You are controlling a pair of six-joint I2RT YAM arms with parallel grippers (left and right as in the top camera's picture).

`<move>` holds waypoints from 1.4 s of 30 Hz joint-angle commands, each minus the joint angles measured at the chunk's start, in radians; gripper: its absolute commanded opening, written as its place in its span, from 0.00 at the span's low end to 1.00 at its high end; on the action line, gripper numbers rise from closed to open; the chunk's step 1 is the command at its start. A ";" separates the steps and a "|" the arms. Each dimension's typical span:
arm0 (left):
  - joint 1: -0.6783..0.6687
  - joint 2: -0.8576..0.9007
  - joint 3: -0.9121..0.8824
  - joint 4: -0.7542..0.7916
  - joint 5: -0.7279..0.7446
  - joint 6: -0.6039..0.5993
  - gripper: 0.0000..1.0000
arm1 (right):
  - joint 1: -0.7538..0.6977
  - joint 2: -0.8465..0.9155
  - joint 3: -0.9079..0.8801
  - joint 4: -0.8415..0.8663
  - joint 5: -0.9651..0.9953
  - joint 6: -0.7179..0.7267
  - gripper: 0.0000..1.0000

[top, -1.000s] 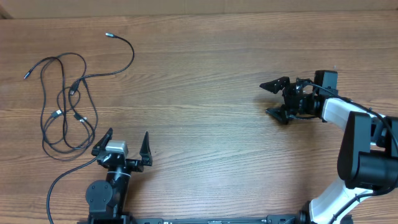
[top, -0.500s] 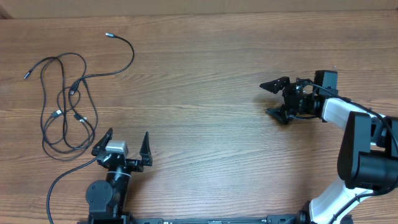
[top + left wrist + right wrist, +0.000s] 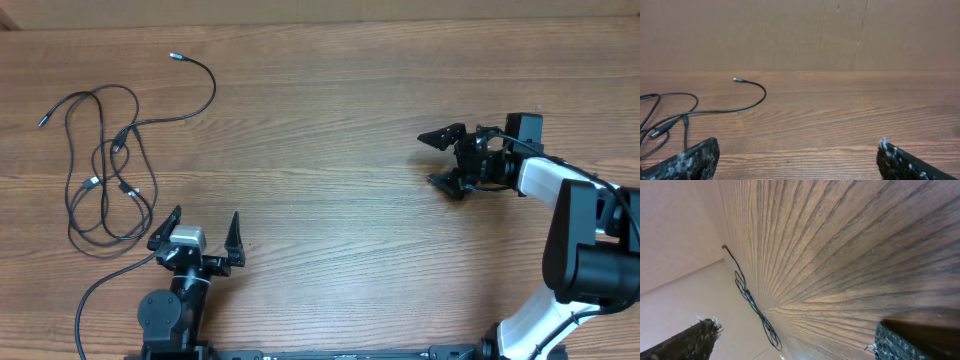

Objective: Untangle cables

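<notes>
The cables (image 3: 105,165) lie as a loose black tangle of loops at the table's far left, one strand curling up to a silvery plug tip (image 3: 172,57). My left gripper (image 3: 198,229) stands open just right of and below the tangle, nothing between its fingers. In the left wrist view the strand (image 3: 735,107) and its tip (image 3: 736,79) lie ahead to the left. My right gripper (image 3: 440,159) is open at the right side, pointing left, far from the tangle. The right wrist view shows the cables (image 3: 747,297) in the distance.
A wooden table (image 3: 330,120) carries everything. A brown cardboard wall (image 3: 800,35) stands along its far edge. A thicker black wire (image 3: 100,290) runs from the left gripper's wrist toward the front edge.
</notes>
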 commanded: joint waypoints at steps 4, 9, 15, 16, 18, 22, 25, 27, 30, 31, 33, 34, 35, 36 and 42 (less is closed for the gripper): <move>0.009 -0.011 -0.003 -0.004 -0.014 0.019 1.00 | -0.009 0.035 -0.019 0.002 0.185 -0.027 1.00; 0.009 -0.011 -0.003 -0.004 -0.014 0.019 1.00 | 0.027 0.035 -0.019 0.002 0.348 -0.026 1.00; 0.009 -0.011 -0.003 -0.004 -0.014 0.019 1.00 | 0.040 -0.016 -0.019 0.005 0.361 -0.027 1.00; 0.009 -0.011 -0.003 -0.004 -0.014 0.019 1.00 | 0.041 -0.031 -0.019 0.005 0.361 -0.027 1.00; 0.009 -0.011 -0.003 -0.004 -0.014 0.019 1.00 | 0.043 -0.074 -0.019 0.005 0.361 -0.027 1.00; 0.009 -0.011 -0.003 -0.004 -0.014 0.019 1.00 | 0.045 -0.172 -0.019 0.005 0.361 -0.027 1.00; 0.009 -0.011 -0.003 -0.004 -0.014 0.019 0.99 | 0.045 -0.251 -0.019 0.005 0.361 -0.027 1.00; 0.009 -0.011 -0.003 -0.004 -0.014 0.019 1.00 | 0.045 -0.304 -0.019 0.005 0.361 -0.027 1.00; 0.009 -0.011 -0.003 -0.004 -0.014 0.019 1.00 | 0.045 -0.379 -0.019 0.005 0.361 -0.027 1.00; 0.009 -0.011 -0.003 -0.004 -0.014 0.019 0.99 | 0.045 -0.399 -0.019 0.005 0.361 -0.027 1.00; 0.009 -0.011 -0.003 -0.004 -0.014 0.019 1.00 | 0.045 -0.449 -0.019 0.005 0.361 -0.027 1.00; 0.009 -0.011 -0.003 -0.004 -0.014 0.019 0.99 | 0.045 -0.472 -0.019 0.005 0.361 -0.027 1.00; 0.009 -0.011 -0.003 -0.004 -0.014 0.019 0.99 | 0.045 -0.496 -0.019 0.005 0.361 -0.027 1.00; 0.009 -0.011 -0.003 -0.004 -0.014 0.019 1.00 | 0.045 -0.538 -0.019 0.005 0.362 -0.027 1.00; 0.009 -0.011 -0.003 -0.004 -0.014 0.019 1.00 | 0.052 -0.702 -0.030 -0.032 0.478 -0.027 1.00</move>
